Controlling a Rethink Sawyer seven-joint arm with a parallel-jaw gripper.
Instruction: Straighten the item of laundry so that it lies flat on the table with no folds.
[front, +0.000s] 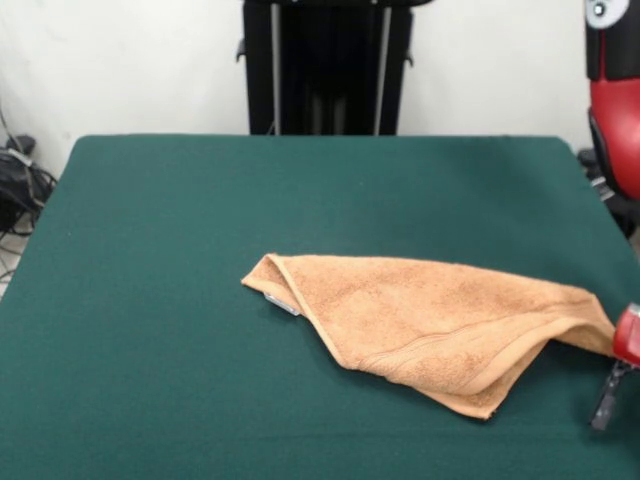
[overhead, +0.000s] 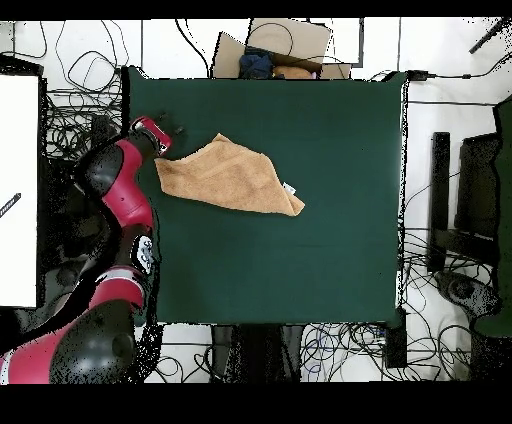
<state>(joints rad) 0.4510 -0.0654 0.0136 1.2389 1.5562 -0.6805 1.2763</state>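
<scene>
Front view, from my remote station: the peach-orange terry towel (front: 440, 335) lay folded over itself in a rough triangle at the lower right of the frame, on the dark green felt-like table (front: 150, 300). Its looped pile looked soft and nubby, a woven border band ran along the lower edge, and a small white tag (front: 282, 303) poked out beneath its left corner. The towel's right tip tapered toward the gripper (front: 612, 385), which showed only as a red block with dark metal hanging below it at the right edge; I could not tell whether the claw was spread or pinching the cloth. Part of the red arm (front: 615, 110) stood at the upper right, and the black pedestal (front: 325, 65) rose against a white wall (front: 120, 60) at top centre.

In the overhead view the towel sat in the upper left part of the table, its pointed end beside the gripper (overhead: 160, 143) at the table's left edge. A cardboard box (overhead: 280, 50) holding dark and orange items I could not identify stood just past the top edge, and black cables (overhead: 80, 90) sprawled over the pale floor all around.
</scene>
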